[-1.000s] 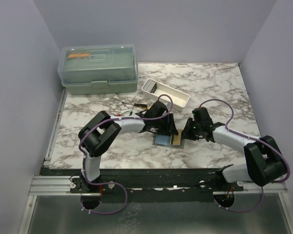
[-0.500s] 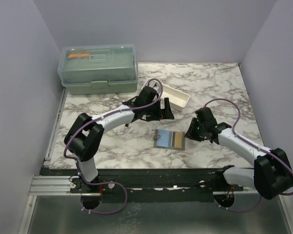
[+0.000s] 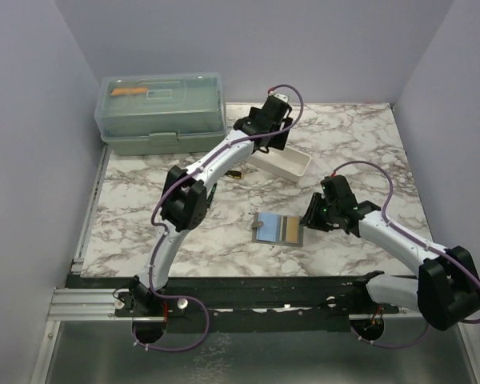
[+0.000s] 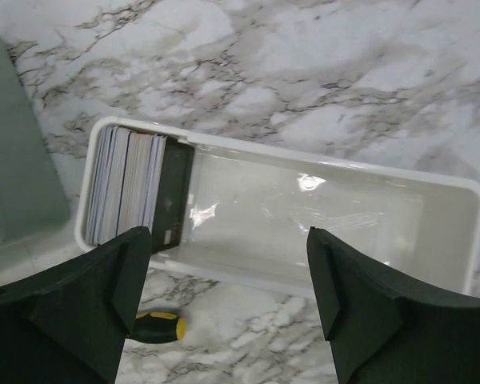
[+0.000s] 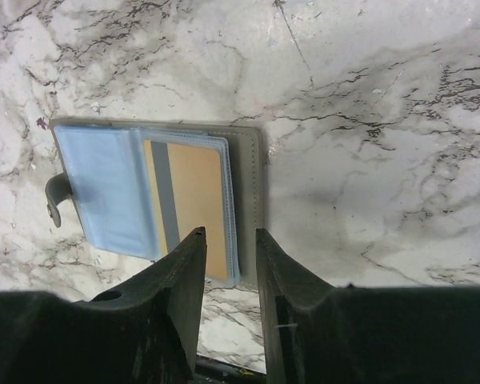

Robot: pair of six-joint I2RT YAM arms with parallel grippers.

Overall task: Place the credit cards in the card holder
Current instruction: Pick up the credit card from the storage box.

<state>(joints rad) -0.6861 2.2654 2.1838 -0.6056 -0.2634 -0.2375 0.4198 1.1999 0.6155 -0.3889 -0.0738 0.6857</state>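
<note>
The card holder (image 3: 258, 232) lies open on the marble near the front middle, with a tan card (image 3: 292, 230) in its light blue sleeves. In the right wrist view the holder (image 5: 252, 184) shows an empty blue sleeve (image 5: 104, 192) and the tan card (image 5: 194, 204). My right gripper (image 3: 314, 214) (image 5: 230, 240) hovers at the holder's right edge, jaws narrowly apart with nothing between them. My left gripper (image 3: 268, 134) (image 4: 228, 276) hangs wide open above the white tray (image 4: 304, 156). A stack of credit cards (image 4: 128, 188) stands in the tray's end.
The white tray (image 3: 294, 165) sits at the back middle. A green lidded box (image 3: 162, 112) stands at the back left, close to the tray. A black and yellow screwdriver handle (image 4: 156, 326) lies on the marble beside the tray.
My left arm swung from the card holder back to above the white tray and opened its jaws. The holder now lies uncovered. My right gripper barely moved.
</note>
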